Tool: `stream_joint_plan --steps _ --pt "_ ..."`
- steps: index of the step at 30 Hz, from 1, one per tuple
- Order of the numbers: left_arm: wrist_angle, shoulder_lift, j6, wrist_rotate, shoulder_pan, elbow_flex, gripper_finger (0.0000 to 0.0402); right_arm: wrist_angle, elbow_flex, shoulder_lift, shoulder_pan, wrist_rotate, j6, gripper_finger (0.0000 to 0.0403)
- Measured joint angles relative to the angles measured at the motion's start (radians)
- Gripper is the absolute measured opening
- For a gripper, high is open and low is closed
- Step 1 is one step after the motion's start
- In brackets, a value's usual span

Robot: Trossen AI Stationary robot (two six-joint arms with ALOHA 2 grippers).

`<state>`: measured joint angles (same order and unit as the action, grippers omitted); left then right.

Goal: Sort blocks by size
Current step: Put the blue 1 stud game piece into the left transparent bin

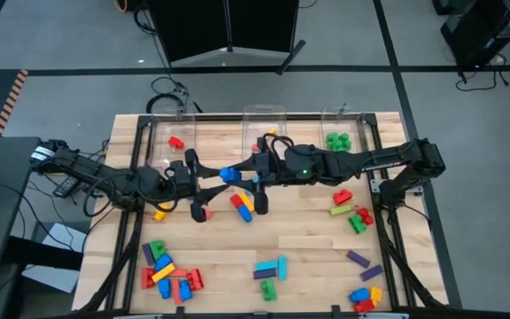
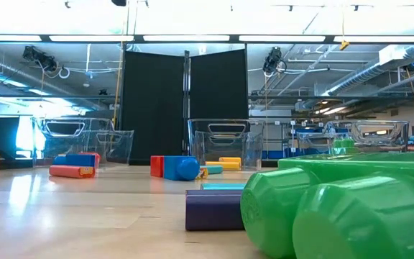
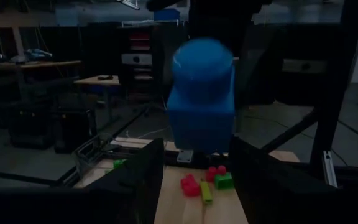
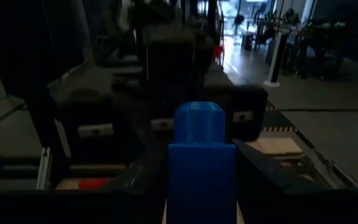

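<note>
Both arms meet above the middle of the table. A blue block [image 1: 228, 175] hangs in the air between them. My right gripper [image 1: 248, 172] comes from the table's right and is shut on it. My left gripper [image 1: 209, 180] comes from the left and is open, its two fingers standing at either side of the block's studded end [image 3: 202, 68]. Loose blocks lie on the wood below: a red, blue and yellow group [image 1: 242, 206] under the grippers, and clusters at the near left [image 1: 168, 270], near middle [image 1: 271, 270] and right [image 1: 352, 213]. My right gripper pinches the blue block's two side faces [image 4: 174, 168] between its two fingers, at the end away from the stud. The fingers come level from the table's right and lie along the block. The block is lifted clear, level, stud end toward the left arm. My left gripper: I cannot tell whether its fingers [image 3: 142, 174] touch the block.
Three clear bins stand along the far edge: the left one [image 1: 171, 128] holds a red block, the middle one [image 1: 264, 120] a yellow one, the right one [image 1: 343, 124] green ones. A green block [image 2: 336, 208] and a purple one [image 2: 214, 208] lie close to the low camera.
</note>
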<state>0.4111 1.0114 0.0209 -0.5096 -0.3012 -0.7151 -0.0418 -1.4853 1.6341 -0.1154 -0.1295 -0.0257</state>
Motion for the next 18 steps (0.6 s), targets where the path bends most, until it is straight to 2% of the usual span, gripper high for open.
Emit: stream_joint_plan --steps 18 --pt "0.087 0.035 -0.011 0.012 0.000 0.002 0.0188 -0.039 -0.002 -0.003 0.000 0.038 -0.006 0.0158"
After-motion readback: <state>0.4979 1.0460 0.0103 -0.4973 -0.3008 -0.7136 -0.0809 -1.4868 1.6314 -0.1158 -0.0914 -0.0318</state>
